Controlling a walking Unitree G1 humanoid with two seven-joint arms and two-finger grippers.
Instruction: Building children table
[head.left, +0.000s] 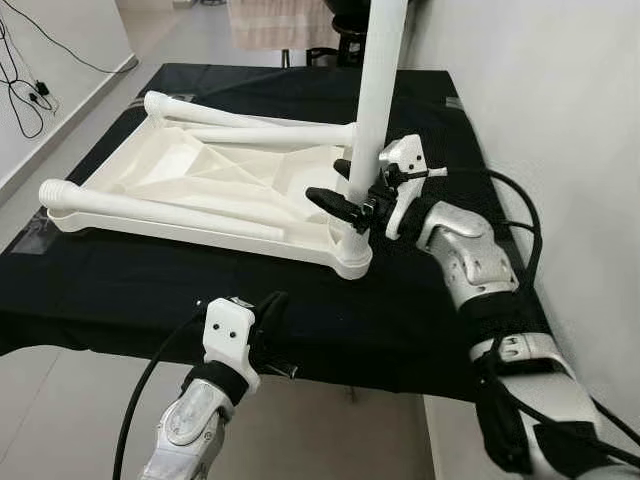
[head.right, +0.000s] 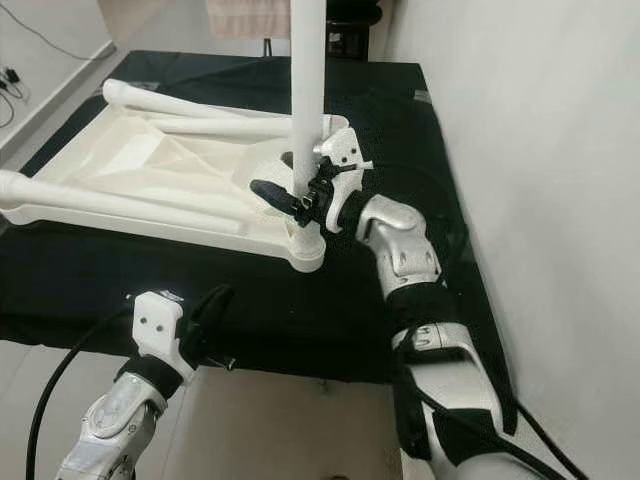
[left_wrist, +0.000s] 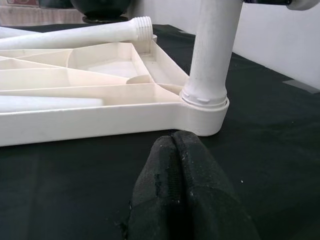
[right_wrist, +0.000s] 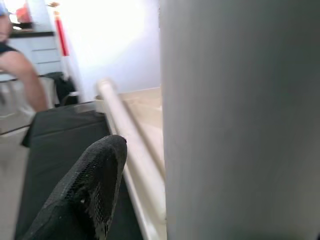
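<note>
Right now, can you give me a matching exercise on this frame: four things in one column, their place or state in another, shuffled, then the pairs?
Things:
1. upright leg
2. loose legs
3. left gripper
4. right gripper

States:
A. lying across the upturned tabletop
B. shut, at the near edge of the black cloth
C. standing in the corner socket
D. fingers on either side of the upright leg

Pairs: 1-C, 2-A, 3-B, 4-D

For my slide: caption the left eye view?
Right gripper is open around upright white plastic leg socketed in upturned white tabletop.
</note>
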